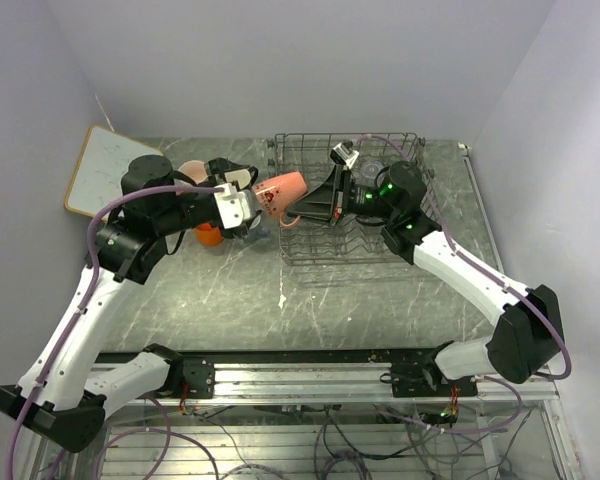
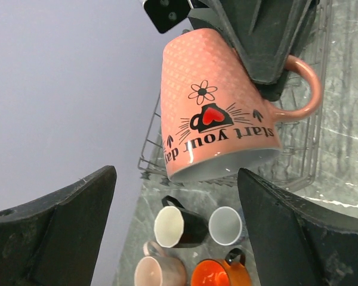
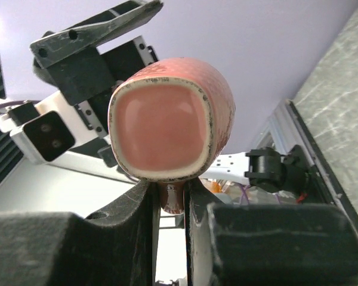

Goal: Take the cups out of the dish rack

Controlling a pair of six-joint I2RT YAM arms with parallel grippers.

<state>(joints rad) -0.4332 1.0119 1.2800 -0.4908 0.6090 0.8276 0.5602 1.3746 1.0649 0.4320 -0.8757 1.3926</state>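
My right tool is clenched on the handle of a salmon ceramic mug. It holds the mug on its side in the air, at the nine o'clock edge of the dark grey wire dish rack. In the overhead view my left tool is released and sits just at nine o'clock of the mug, its fingers spread toward the mug's mouth. The rack lies toward one o'clock on the grey marbled table. An orange ceramic cup stands at eight o'clock of the mug and a pale pink cup at ten o'clock. A white-faced, wood-framed board sits at the table's ten o'clock corner.

From my left wrist, my two black fingers gape wide at seven and five o'clock and touch nothing. The salmon mug hangs at twelve o'clock, mouth toward the camera, showing a black flower, a red heart and upside-down lettering. My right tool grips its handle at one o'clock, with rack wires behind. At six o'clock, close together on the table, stand a black mug, a grey-blue cup, the pale pink cup and the orange cup.

From my right wrist, the mug's rounded base fills the middle. Its handle is pinched between my fingers at six o'clock, and my left tool shows behind it at ten o'clock.
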